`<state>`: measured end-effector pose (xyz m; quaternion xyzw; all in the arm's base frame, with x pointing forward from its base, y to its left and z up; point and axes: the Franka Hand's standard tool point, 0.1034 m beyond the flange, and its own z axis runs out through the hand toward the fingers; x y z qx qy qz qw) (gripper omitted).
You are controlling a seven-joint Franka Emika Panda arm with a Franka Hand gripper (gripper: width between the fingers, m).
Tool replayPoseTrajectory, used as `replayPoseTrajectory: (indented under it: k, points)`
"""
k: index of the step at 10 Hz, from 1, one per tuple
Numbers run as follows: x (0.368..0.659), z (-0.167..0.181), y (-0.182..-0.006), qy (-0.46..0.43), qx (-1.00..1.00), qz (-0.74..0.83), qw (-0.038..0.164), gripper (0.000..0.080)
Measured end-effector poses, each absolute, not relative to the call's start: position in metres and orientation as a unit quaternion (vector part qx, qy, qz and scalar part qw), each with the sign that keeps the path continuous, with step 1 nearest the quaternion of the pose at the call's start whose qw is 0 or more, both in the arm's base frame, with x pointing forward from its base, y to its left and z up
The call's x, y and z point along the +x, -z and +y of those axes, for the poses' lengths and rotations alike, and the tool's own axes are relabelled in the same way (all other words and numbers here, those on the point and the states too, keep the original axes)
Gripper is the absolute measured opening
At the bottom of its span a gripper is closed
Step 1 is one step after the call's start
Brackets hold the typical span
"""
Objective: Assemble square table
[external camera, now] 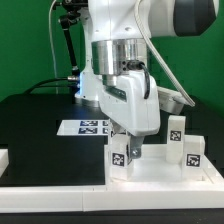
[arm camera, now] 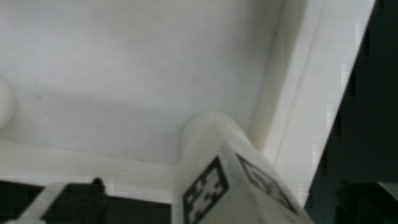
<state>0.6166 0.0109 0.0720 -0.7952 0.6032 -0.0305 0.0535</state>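
Nearest the camera in the exterior view, the square table panel (external camera: 165, 170) lies flat on the black tabletop (external camera: 40, 120), at about five o'clock in the frame. Three leg posts stand on it, long axes vertical. The hand (external camera: 128, 150) hangs directly over the leg post (external camera: 120, 157) at six o'clock, fingers spread to either side of it and apparently not pinching it (contact is hard to judge). Two more leg posts (external camera: 185, 145) stand at four o'clock. Farther back lies the marker board (external camera: 88, 126). The wrist view shows that leg post's tag (arm camera: 217, 190) up close against the panel's rim (arm camera: 294, 80).
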Motion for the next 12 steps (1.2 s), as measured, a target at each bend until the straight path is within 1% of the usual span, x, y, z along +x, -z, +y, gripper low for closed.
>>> replayPoseTrajectory:
  k: [1, 2, 3, 4, 7, 8, 9, 10, 11, 12]
  points:
    - [0.6167, 0.0106, -0.0721, 0.032, -0.812, 0.581, 0.052, 0.0648]
    - [0.6172, 0.0099, -0.0725, 0.037, -0.846, 0.530, 0.046, 0.0648]
    - [0.6210, 0.0111, -0.0748, 0.047, -0.907, 0.417, 0.034, 0.0649]
    - [0.6240, 0.0107, -0.0751, 0.053, -0.940, 0.335, 0.035, 0.0649]
    - [0.6224, 0.0130, -0.0723, 0.063, -0.934, 0.349, 0.036, 0.0649]
    - [0.6222, 0.0129, -0.0718, 0.063, -0.933, 0.352, 0.036, 0.0552]
    - [0.6221, 0.0129, -0.0716, 0.062, -0.927, 0.368, 0.037, 0.0384]
    - [0.6209, 0.0123, -0.0706, 0.059, -0.912, 0.405, 0.038, 0.0384]
    - [0.6203, 0.0114, -0.0704, 0.057, -0.893, 0.445, 0.040, 0.0290]
    - [0.6203, 0.0114, -0.0703, 0.055, -0.878, 0.474, 0.042, 0.0290]
